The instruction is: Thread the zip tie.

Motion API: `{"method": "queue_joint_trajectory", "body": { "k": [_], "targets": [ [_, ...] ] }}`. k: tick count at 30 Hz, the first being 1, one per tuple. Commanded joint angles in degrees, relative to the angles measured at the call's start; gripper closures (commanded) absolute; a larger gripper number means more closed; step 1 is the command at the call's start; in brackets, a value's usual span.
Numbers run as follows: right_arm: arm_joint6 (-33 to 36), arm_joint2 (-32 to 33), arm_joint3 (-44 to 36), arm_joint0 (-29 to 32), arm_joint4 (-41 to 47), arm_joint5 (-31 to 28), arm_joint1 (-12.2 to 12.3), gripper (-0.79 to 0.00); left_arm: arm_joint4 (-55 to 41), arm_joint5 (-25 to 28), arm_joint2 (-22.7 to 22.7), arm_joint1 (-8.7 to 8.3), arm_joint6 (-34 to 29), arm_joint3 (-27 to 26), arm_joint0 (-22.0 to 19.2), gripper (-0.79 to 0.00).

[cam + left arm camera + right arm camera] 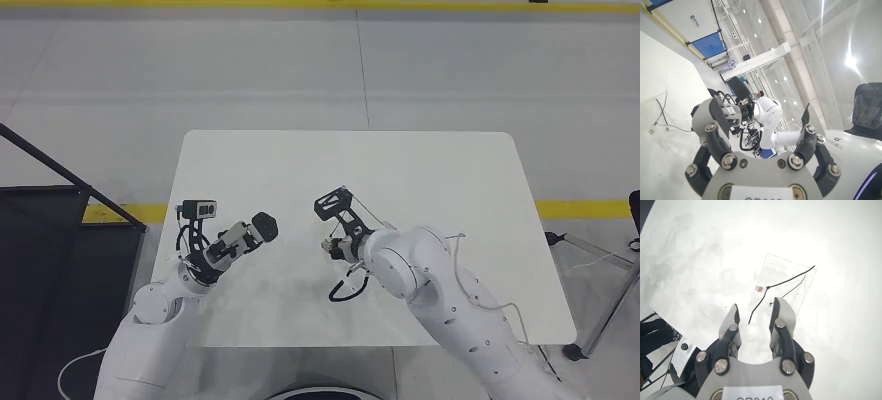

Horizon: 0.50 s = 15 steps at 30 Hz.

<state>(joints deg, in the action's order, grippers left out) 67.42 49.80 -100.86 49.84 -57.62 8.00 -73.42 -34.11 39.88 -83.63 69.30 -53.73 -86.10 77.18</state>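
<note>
Right gripper, jaws spread and holding nothing, moves well above the table; just past its tips a black zip tie lies on a clear plastic sleeve, a second tie beside it; left gripper, also released, hangs raised well apart. Step: pre-grasp, prob.; next move needs a fine pinch on one thin strap w/o dragging the sleeve.

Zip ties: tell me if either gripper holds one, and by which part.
Nothing is held. The left gripper and right gripper are open; the zip ties lie on the table.
</note>
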Motion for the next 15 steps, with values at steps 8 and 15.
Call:
{"method": "queue_joint_trajectory", "body": {
  "k": [8,15],
  "targets": [
    [-1.84,9.08,-13.17,7.96,-2.04,-2.98,2.12,-0.785,0.00,0.00,0.00,0.00,0.00,0.00,0.00,-0.785],
    [-10.86,16.26,-21.87,13.64,0.48,-9.48,3.21,-0.785,0.00,0.00,0.00,0.00,0.00,0.00,0.00,-0.785]
  ]
}}
